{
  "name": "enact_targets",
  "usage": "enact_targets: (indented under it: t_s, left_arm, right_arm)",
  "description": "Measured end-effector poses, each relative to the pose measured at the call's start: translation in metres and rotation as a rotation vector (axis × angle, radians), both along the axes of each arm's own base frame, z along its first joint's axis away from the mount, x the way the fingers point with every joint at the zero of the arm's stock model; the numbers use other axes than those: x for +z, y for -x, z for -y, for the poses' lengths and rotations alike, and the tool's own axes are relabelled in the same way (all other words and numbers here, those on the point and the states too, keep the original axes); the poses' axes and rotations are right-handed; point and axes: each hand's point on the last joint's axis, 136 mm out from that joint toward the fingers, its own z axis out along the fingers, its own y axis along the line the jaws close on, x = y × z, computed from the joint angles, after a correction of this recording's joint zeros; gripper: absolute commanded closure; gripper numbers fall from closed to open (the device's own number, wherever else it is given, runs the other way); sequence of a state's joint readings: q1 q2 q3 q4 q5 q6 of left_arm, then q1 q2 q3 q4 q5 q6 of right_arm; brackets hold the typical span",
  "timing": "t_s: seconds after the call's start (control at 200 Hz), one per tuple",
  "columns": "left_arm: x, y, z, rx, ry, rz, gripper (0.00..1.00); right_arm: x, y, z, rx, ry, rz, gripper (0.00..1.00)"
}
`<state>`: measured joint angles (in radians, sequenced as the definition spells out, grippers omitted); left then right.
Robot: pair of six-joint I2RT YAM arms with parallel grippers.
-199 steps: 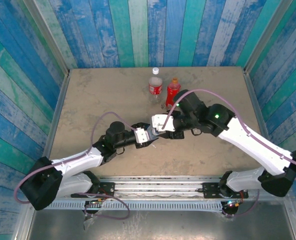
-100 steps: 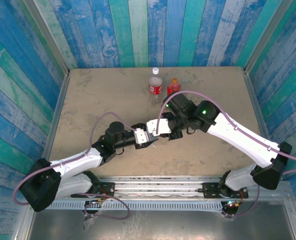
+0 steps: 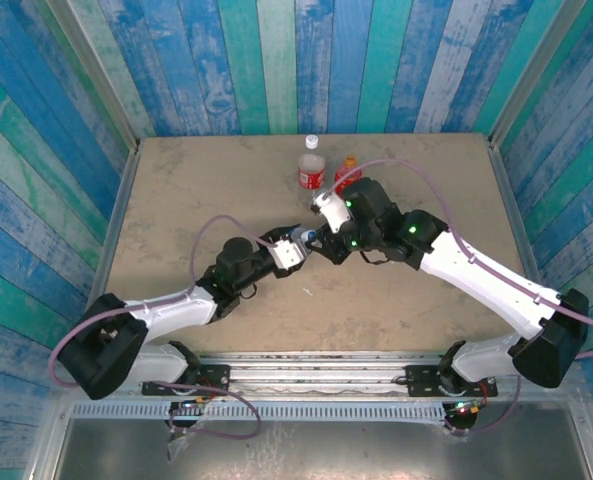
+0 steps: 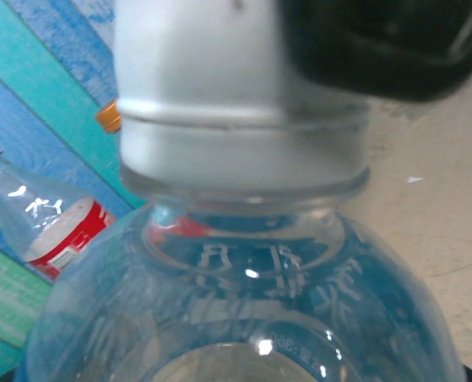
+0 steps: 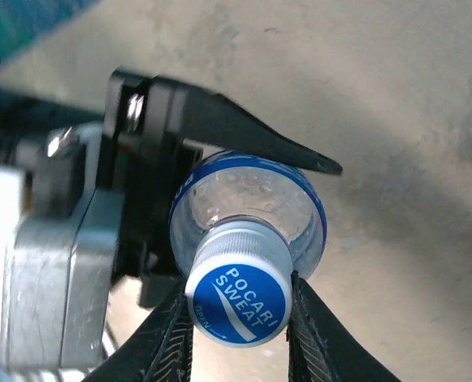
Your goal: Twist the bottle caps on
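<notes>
The short clear bottle with a blue label (image 5: pixel 247 208) is gripped round its body by my left gripper (image 3: pixel 294 243), whose black finger (image 5: pixel 251 137) crosses its far side. The bottle's shoulder (image 4: pixel 243 310) fills the left wrist view. The blue cap (image 5: pixel 238 301) sits on its neck, and my right gripper (image 5: pixel 239 306) is shut on it, one ribbed finger (image 5: pixel 170 338) pressed to each side. From above the cap (image 3: pixel 307 235) shows between the two grippers, the right gripper (image 3: pixel 318 238) meeting it from the right. At the back stand the red-label bottle (image 3: pixel 311 172) with a white cap (image 3: pixel 312 142) and the red bottle (image 3: pixel 346 175) with an orange cap (image 3: pixel 349 160).
A small white scrap (image 3: pixel 307 291) lies on the tan table (image 3: pixel 196 190) in front of the grippers. Blue and green plank walls (image 3: pixel 276 60) close in the back and both sides. The right arm (image 3: pixel 476 270) reaches in close to the two standing bottles.
The right jaws have closed onto the blue cap. Both grippers and the bottle have moved away from the near edge toward the back, and the right wrist has turned.
</notes>
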<state>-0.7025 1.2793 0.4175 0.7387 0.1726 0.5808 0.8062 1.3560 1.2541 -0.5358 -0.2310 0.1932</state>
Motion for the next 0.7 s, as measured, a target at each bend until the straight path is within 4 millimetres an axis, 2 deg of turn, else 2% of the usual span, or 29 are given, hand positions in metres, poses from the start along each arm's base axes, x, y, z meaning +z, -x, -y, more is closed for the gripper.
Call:
enact_targets:
  t_s: [0.125, 0.21, 0.265, 0.385, 0.511, 0.581, 0.701]
  left_arm:
    - [0.004, -0.007, -0.001, 0.025, 0.003, 0.006, 1.0]
    - [0.007, -0.007, 0.001, 0.017, 0.005, 0.007, 1.0]
    - [0.007, -0.002, 0.005, -0.018, 0.007, 0.005, 1.0]
    - [0.003, 0.008, 0.01, -0.098, 0.012, -0.026, 1.0]
    - [-0.006, 0.019, 0.008, -0.165, 0.005, -0.07, 1.0]
    - [-0.006, 0.03, 0.01, -0.223, 0.006, -0.091, 1.0]
    - [-0.003, 0.044, 0.014, -0.296, 0.018, -0.112, 0.99]
  right_arm:
    - [0.005, -0.009, 0.001, -0.131, -0.114, -0.136, 0.72]
    - [0.008, -0.009, 0.004, -0.13, -0.129, -0.148, 0.52]
    - [0.014, -0.009, 0.004, -0.093, -0.135, -0.11, 0.44]
    - [0.03, -0.001, 0.012, 0.043, -0.099, 0.048, 0.43]
    - [0.047, 0.016, 0.018, 0.237, -0.016, 0.232, 0.47]
    - [0.057, 0.027, 0.017, 0.371, 0.049, 0.356, 0.46]
    - [0.056, 0.054, 0.007, 0.62, 0.182, 0.569, 0.46]
